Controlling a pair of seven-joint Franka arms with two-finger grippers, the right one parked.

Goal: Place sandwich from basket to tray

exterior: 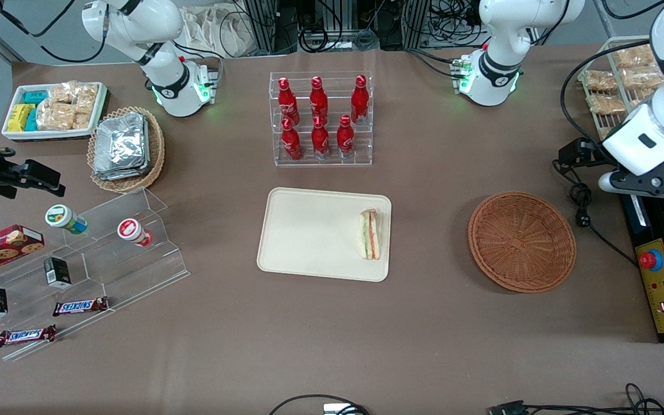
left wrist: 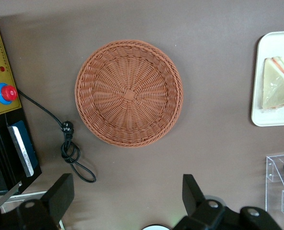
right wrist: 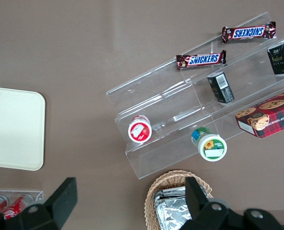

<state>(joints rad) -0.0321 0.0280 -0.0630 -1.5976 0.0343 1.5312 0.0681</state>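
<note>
**Sandwich lies on the tray; hand hangs apart above the table**

The brown table (exterior: 332, 323) carries everything. On it the cream tray (exterior: 309, 230) sits near the middle, with the rack of red bottles (exterior: 320, 118) farther from the front camera. The reddish-brown basket (exterior: 522, 242) stands toward the working arm's end, well apart from the tray, a bare strip of table between them. Nothing lies in the basket (left wrist: 128, 93); its woven floor shows whole.

The hand (left wrist: 127, 199) hangs above the table near the basket, its two dark fingers (left wrist: 192, 191) spread wide apart, holding nothing and touching nothing. In the front view it sits at the working arm's end of the table, over the black control box (exterior: 660, 288).

The sandwich (exterior: 370, 234) lies on the tray, close to the rim that faces the basket, its long axis running along that rim. Its layered cut edge faces up toward the front camera. Most of the tray's floor is bare. In the wrist view the sandwich (left wrist: 278, 85) lies just inside the tray's edge (left wrist: 257, 81).

A black cable (left wrist: 70, 143) coils on the table beside the basket.
</note>
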